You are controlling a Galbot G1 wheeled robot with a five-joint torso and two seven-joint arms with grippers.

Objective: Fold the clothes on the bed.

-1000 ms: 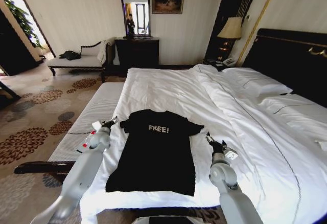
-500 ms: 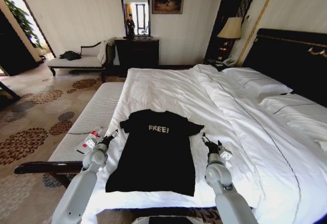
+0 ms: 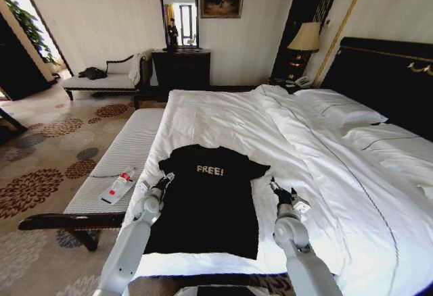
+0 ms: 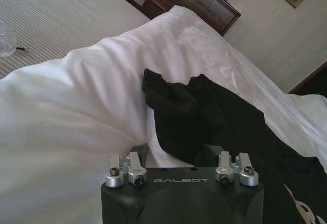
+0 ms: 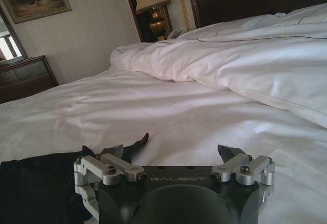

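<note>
The clothes are one black T-shirt (image 3: 206,205) with white "FREE!" lettering, lying flat near the foot of the bed (image 3: 223,117). My left gripper (image 3: 166,178) is at the shirt's left sleeve. In the left wrist view this gripper (image 4: 176,155) is open, and the rumpled sleeve (image 4: 189,111) lies between its fingers. My right gripper (image 3: 274,186) hovers just beyond the shirt's right edge, below the right sleeve. In the right wrist view it (image 5: 171,152) is open over white sheet, with the black fabric (image 5: 36,183) beside one finger.
A white-striped bench (image 3: 128,151) runs along the bed's left side with a bottle (image 3: 118,186) lying on it. The bunched duvet (image 3: 318,154) and pillows (image 3: 338,110) fill the bed's right half. A dark headboard (image 3: 385,73) stands at far right.
My left arm has swung right, from over the bench edge onto the shirt's left sleeve. The right gripper has barely shifted. The shirt lies as before.
</note>
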